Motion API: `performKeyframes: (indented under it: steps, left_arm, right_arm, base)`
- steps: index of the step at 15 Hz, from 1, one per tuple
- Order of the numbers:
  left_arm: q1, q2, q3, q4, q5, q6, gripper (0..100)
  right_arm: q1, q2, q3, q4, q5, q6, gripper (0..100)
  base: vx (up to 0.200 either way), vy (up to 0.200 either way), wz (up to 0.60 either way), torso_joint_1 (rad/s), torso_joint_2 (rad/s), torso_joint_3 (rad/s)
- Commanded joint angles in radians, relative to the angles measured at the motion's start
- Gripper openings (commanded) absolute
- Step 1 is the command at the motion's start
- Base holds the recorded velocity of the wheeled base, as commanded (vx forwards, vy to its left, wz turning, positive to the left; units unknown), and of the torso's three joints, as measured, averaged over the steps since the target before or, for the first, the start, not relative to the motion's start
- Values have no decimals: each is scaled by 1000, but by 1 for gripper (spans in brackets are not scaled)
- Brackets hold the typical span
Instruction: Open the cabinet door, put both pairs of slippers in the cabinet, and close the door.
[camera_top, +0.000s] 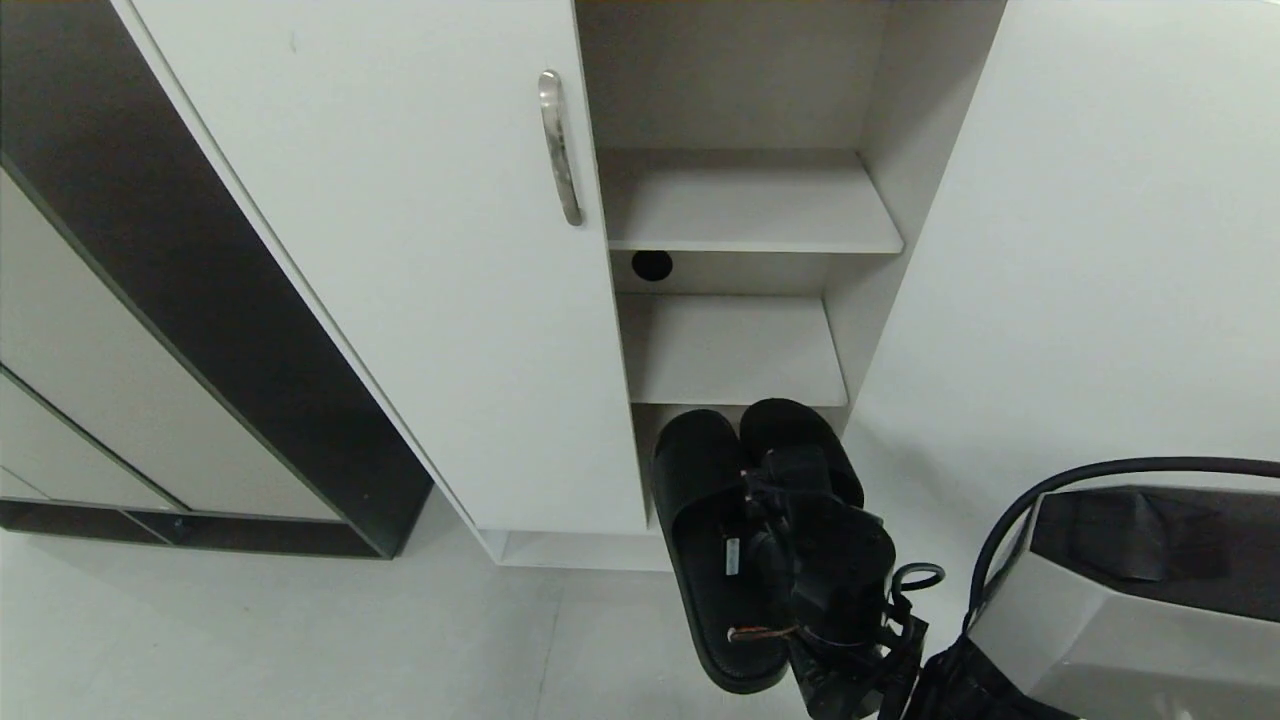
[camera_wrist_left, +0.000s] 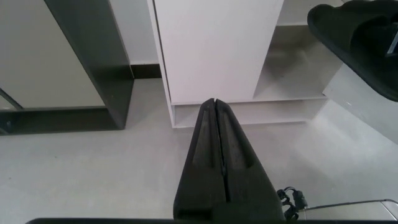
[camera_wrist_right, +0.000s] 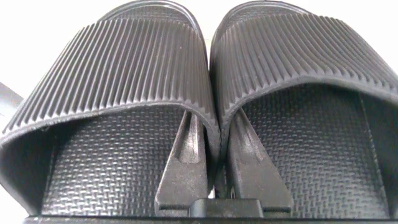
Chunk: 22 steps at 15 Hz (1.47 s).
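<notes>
Closed door (camera_top: 400, 250): the cabinet's left half, handle (camera_top: 560, 150) at its right edge.
Left fingers (camera_wrist_left: 202, 143): pressed together, empty, above the floor (camera_wrist_left: 93, 168).
Slippers (camera_top: 700, 480): black pair, toes at the lowest opening; heels partly hidden.
Right fingers (camera_wrist_right: 186, 168): clamping the adjoining inner walls, tips hidden under the straps.
Open door (camera_top: 1080, 250): cut off at right.

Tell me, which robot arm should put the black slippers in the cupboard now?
Right, probably. The right end effector grips the pair of black ribbed rubber slippers just before the shelves of the open white cabinet. The left end effector is shut and empty.
</notes>
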<state>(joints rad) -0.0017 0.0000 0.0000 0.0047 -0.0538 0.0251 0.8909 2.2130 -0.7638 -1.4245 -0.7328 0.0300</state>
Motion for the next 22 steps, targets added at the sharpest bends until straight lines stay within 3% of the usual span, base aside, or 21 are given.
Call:
performKeyframes:
  steps: [1, 14, 20, 22]
  left_arm:
    - [0, 2, 0, 0, 0, -1, 0]
    - [0, 2, 0, 0, 0, -1, 0]
    - [0, 2, 0, 0, 0, -1, 0]
    - [0, 2, 0, 0, 0, -1, 0]
  right_arm:
    - [-24, 5, 35, -22, -4, -27, 0]
    - [-148, 2, 20, -24, 3, -33, 0]
    - [-151, 1, 18, -25, 3, -33, 0]
    - [-104, -16, 14, -19, 4, -33, 0]
  base:
    - [0, 0, 0, 0, 0, 0]
    - [0, 0, 0, 0, 0, 0]
    - [0, 0, 0, 0, 0, 0]
    - [0, 0, 0, 0, 0, 0]
